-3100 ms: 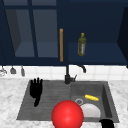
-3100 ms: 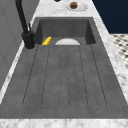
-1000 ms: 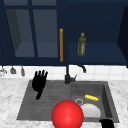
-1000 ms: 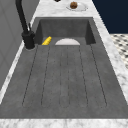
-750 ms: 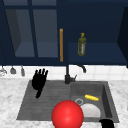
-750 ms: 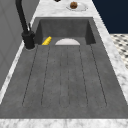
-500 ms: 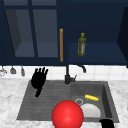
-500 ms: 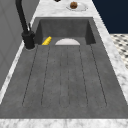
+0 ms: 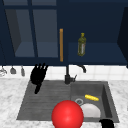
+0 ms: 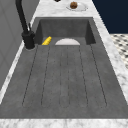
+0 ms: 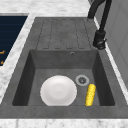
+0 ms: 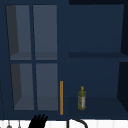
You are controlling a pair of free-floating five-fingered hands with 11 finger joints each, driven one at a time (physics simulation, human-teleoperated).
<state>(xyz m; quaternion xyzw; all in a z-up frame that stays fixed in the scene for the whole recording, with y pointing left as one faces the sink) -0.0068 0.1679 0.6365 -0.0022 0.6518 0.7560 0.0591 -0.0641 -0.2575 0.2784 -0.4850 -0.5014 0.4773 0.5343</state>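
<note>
Front view: left hand [image 9: 38, 75] raised above the drainboard [image 9: 47, 100], fingers straight and spread, holding nothing.
The cabinet's wooden handle [image 9: 61, 45] is nearest, up and to the right of the fingertips, apart from them. The right hand [image 9: 107, 123] shows at the bottom edge; its fingers cannot be made out. A red ball [image 9: 67, 115] sits at the sink's front.

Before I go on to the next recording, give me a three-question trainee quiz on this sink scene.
1. True or false: the left hand holds the corn cob.
2. What stands on the open cabinet shelf? A) red ball B) olive bottle C) white plate
3. Fill in: the white plate lies in the sink ____.

Key: 1 false, the hand hangs open above the draining board. 2 B. 3 basin.
</note>
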